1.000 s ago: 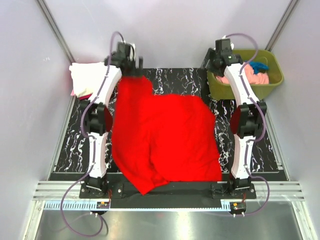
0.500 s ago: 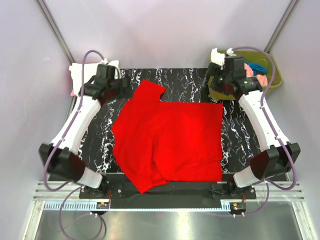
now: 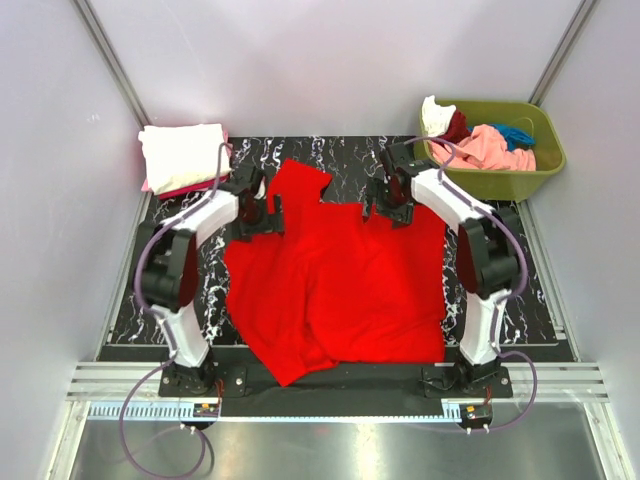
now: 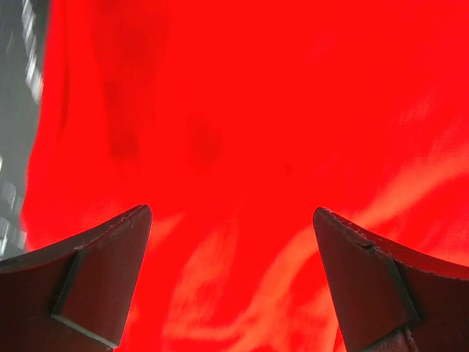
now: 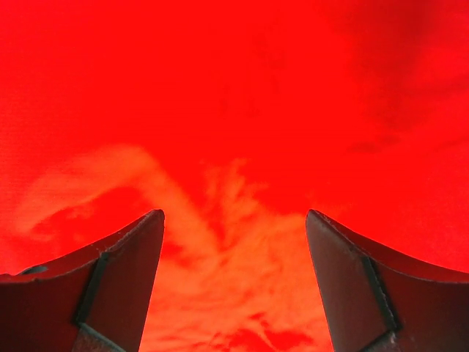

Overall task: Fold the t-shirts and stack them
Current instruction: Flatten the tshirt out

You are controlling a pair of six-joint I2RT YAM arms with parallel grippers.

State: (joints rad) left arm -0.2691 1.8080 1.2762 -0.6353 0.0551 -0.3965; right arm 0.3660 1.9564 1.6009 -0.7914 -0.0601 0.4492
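Both spread wide, holding nothing: left gripper (image 3: pixel 262 208) and right gripper (image 3: pixel 384 199) sit low over the upper edge of the bright red t-shirt (image 3: pixel 340 285), mid-frame.

Red t-shirt (image 3: pixel 340 280) on table was bright, plain, no print. Table top (image 3: pixel 350 152) was black with white marble veining. Folded shirt (image 3: pixel 180 152) far left was cream-white, with pink cloth edge (image 3: pixel 152 185) beneath. Bin (image 3: pixel 545 170) was olive green. Inside it were salmon-pink shirt (image 3: pixel 495 148), teal shirt (image 3: pixel 516 132), dark red shirt (image 3: pixel 457 125). Left arm (image 3: pixel 200 218) and right arm (image 3: pixel 447 197) had white shells, black joints.
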